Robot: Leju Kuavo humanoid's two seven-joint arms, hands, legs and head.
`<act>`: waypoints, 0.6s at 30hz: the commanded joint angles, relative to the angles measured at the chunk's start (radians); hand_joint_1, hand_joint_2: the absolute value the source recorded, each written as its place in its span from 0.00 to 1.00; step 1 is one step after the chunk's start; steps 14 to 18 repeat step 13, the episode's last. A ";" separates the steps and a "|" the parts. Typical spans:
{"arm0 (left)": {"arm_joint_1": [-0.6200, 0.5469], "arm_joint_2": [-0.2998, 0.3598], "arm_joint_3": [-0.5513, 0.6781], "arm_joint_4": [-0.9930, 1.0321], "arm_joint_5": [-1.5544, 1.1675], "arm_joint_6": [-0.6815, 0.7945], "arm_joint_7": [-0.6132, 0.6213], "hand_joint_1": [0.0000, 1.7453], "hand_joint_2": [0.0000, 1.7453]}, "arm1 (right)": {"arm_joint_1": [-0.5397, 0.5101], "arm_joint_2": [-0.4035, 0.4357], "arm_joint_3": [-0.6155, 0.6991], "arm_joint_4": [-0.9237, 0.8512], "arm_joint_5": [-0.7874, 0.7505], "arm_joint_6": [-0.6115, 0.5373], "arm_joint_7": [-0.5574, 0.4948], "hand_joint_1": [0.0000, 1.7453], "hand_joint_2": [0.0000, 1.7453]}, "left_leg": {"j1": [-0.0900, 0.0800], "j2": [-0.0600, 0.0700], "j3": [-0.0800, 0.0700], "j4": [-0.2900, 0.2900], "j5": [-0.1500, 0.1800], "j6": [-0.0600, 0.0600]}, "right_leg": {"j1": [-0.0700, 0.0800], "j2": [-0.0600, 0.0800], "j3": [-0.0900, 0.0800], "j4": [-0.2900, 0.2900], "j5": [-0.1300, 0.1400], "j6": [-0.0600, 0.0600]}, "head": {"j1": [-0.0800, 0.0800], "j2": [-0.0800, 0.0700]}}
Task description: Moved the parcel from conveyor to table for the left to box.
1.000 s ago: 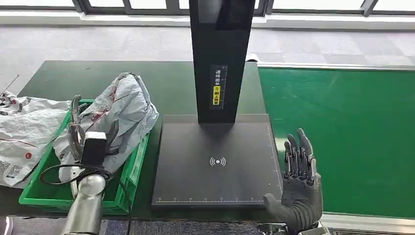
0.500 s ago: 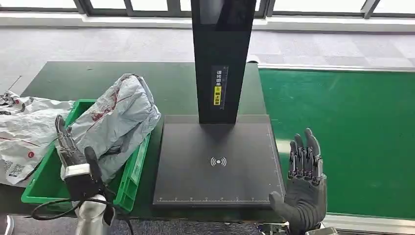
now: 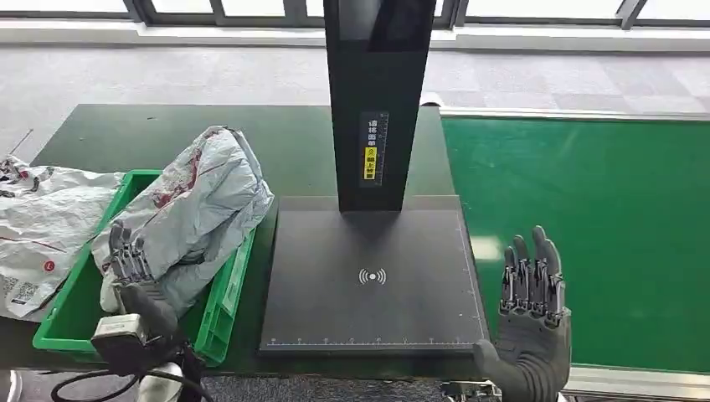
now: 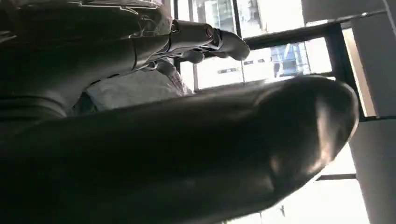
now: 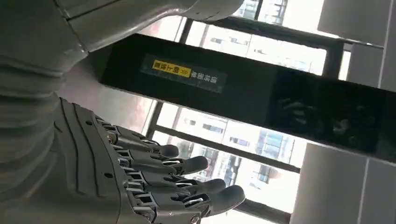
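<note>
We see one green conveyor (image 3: 586, 234) on the right and one dark table (image 3: 176, 134) on the left, side by side. On the table stands one black scanner (image 3: 373, 276), a flat plate with an upright column (image 3: 378, 100); the column bears a yellow label (image 3: 369, 163), which we also see in the right wrist view (image 5: 173, 71).

Left of the scanner, touching its plate edge or just beside it, sits one green bin (image 3: 219, 293). In it lies one grey parcel (image 3: 197, 209), a crumpled bag with red marks; it bulges above the rim and leans over the bin's right wall. A second bag (image 3: 42, 218), white-grey, lies outside the bin on its left, draped against the bin's left wall.

The left hand (image 3: 134, 276) rises at the near end of the bin, its fingers (image 3: 126, 251) straight and apart, just beside the parcel's near lower edge; we cannot tell whether they touch it. It grasps nothing. In the left wrist view the thumb (image 4: 210, 154) fills the foreground, with the parcel (image 4: 135, 86) beyond it.

The right hand (image 3: 532, 327) stands at the near right corner of the scanner, at the conveyor's edge, well apart from the parcel. Its fingers (image 5: 187, 184) are extended and spread, holding nothing.
</note>
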 commanded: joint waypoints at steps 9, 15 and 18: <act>0.037 0.001 -0.115 0.041 0.152 -0.363 0.047 0.00 0.00 | -0.018 0.016 -0.023 0.104 0.041 0.067 0.002 0.00 1.00 | 0.000 0.002 0.000 -0.001 0.000 0.000 | 0.000 0.000 0.001 -0.002 0.000 0.000 | 0.000 0.000; 0.040 0.005 -0.129 0.034 0.119 -0.357 0.033 0.00 0.00 | -0.017 0.018 -0.024 0.104 0.043 0.067 0.002 0.00 1.00 | 0.001 0.001 0.000 -0.001 0.000 0.000 | 0.001 0.000 0.001 -0.001 0.000 0.000 | 0.000 0.000; 0.040 0.005 -0.129 0.034 0.119 -0.357 0.033 0.00 0.00 | -0.017 0.018 -0.024 0.104 0.043 0.067 0.002 0.00 1.00 | 0.001 0.001 0.000 -0.001 0.000 0.000 | 0.001 0.000 0.001 -0.001 0.000 0.000 | 0.000 0.000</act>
